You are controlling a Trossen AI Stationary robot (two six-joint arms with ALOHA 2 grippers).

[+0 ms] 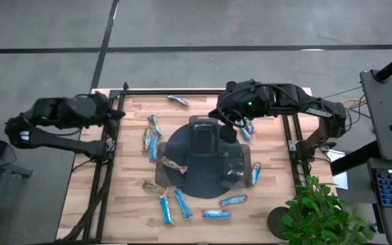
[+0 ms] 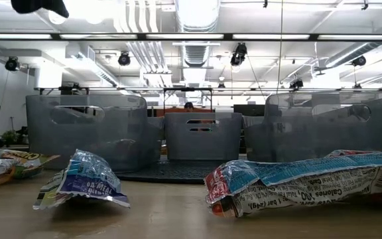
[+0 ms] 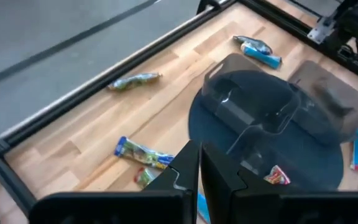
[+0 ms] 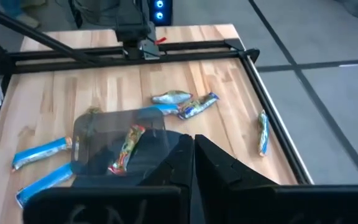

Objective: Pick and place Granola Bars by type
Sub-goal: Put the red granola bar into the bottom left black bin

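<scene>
Overhead view, left to right. The left gripper (image 1: 118,114) moves at the left edge of the wooden table (image 1: 131,204), fingers (image 3: 185,171) closed on nothing. Granola Bars (image 1: 154,136) lie scattered around the dark round tray (image 1: 175,139) (mostly light blue wrappers); one red bar (image 1: 172,165) rests in a clear bin (image 1: 175,169). The right gripper (image 1: 226,129) hovers over the tray's far right side, fingers (image 4: 182,155) together and empty. Grey floor surrounds the table; a potted plant (image 1: 318,211) stands at the near right; ducts and lamps hang overhead.
</scene>
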